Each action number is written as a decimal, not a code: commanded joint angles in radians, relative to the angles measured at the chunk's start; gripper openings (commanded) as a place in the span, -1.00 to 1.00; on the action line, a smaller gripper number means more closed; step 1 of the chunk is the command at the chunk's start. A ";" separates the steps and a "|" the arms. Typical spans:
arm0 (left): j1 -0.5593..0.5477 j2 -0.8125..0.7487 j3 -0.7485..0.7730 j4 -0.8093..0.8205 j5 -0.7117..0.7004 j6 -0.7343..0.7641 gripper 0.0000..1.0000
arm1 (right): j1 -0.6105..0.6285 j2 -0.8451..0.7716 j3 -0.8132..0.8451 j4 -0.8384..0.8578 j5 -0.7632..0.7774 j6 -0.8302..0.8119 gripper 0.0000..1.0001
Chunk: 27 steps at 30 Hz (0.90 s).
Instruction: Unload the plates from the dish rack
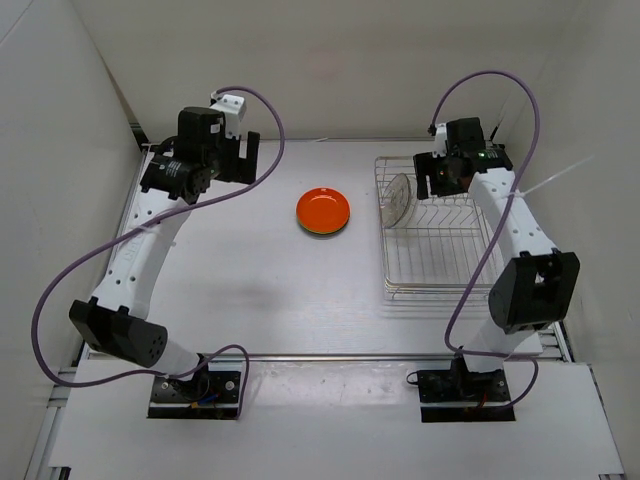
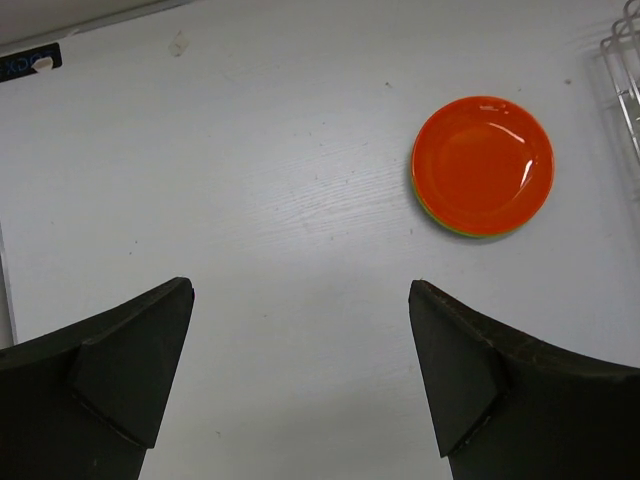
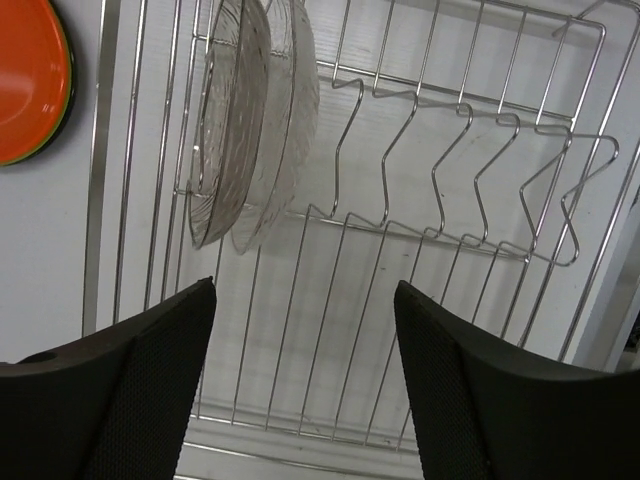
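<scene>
The left hand point(image 2: 300, 290) hangs over the far left part of the bench point(image 1: 250, 280), fingers spread wide with nothing between them. It is well apart from the rack.

Right of it, near the middle of the bench, the orange plate point(image 1: 323, 211) lies flat. The left wrist view shows a yellow-green rim point(image 2: 455, 228) peeking out under it, so it tops a small stack of unloaded plates.

Further right sits the dish rack point(image 1: 440, 270). Two clear plates point(image 3: 240, 130) stand on edge, close together, in the slots at its far left corner. The other slots look bare.

The right hand point(image 3: 305, 288) hovers above the far end of the rack, fingers apart and holding nothing. It is by far the nearer arm. In its wrist view the clear plates lie ahead and to the left of the gap. They appear edge-on, their long axis running roughly along the direction the hand points. The fingers open across the plates' thickness, so I judge the hand needs mainly a shift left and a descent to straddle one rim.
</scene>
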 commanded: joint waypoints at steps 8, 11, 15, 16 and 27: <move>0.044 -0.082 -0.117 0.023 -0.010 0.013 0.99 | 0.001 0.149 0.138 0.095 0.013 0.025 0.21; 0.055 -0.082 -0.126 0.023 0.001 0.013 0.99 | 0.001 0.176 0.161 0.095 0.013 0.025 0.14; 0.064 -0.091 -0.126 0.023 0.010 0.013 0.99 | 0.010 0.189 0.161 0.095 0.013 0.025 0.11; 0.064 -0.091 -0.126 0.023 0.010 0.013 0.99 | 0.010 0.199 0.161 0.095 0.013 0.025 0.11; 0.064 -0.082 -0.108 0.023 0.019 0.013 0.99 | 0.048 0.227 0.161 0.095 0.067 0.025 -0.12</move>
